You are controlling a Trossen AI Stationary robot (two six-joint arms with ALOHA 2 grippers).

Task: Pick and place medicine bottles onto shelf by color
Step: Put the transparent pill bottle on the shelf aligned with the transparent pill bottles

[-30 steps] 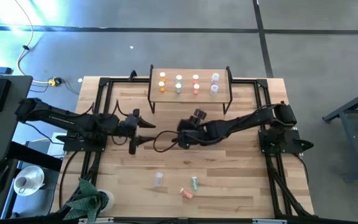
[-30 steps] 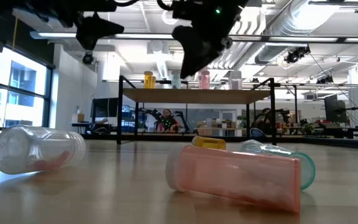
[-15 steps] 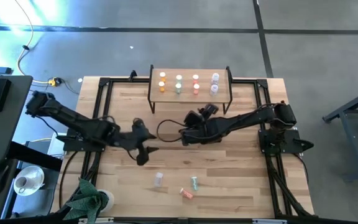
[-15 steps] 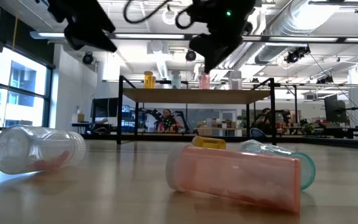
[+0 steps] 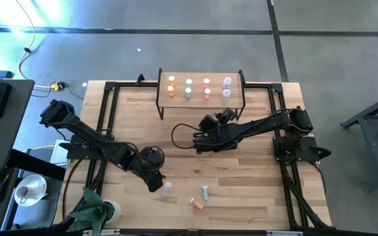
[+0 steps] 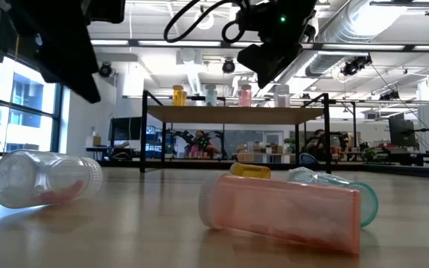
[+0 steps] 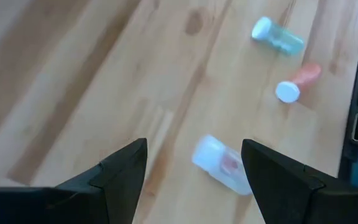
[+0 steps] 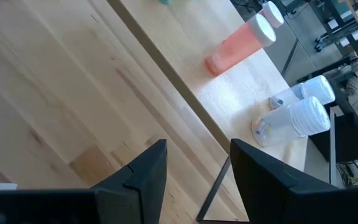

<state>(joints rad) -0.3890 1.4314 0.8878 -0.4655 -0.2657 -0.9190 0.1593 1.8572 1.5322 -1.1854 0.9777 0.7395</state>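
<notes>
While eight bottles already stand upright in colour columns on the shelf (image 5: 201, 74) at the far edge of the table (image 5: 261, 190), three bottles lie on their sides near the front edge: a clear bottle (image 5: 168, 189), a green bottle (image 5: 205, 193) and a pink-red bottle (image 5: 197, 204). The left gripper (image 5: 155, 183) hangs just beside the clear bottle, fingers spread wide and holding nothing; in its wrist view the clear bottle lies near the gap between the two dark fingers, slightly toward one of them, with a pink patch showing through its wall. The right gripper (image 5: 202, 141) waits above mid-table, in front of the shelf, its fingers apart and empty. The step in hand looks like the left arm's approach to the clear bottle. To do it well, the gripper should first centre the gap over the bottle's body rather than its cap, then turn the wrist so the fingers close across the short width of the cylinder, not along its length. A lying cylinder will likely roll if one finger arrives first, so both should meet it together, low to the wood. The green and pink-red bottles lie close by on the far side, so the descent should stay clear of them.
</notes>
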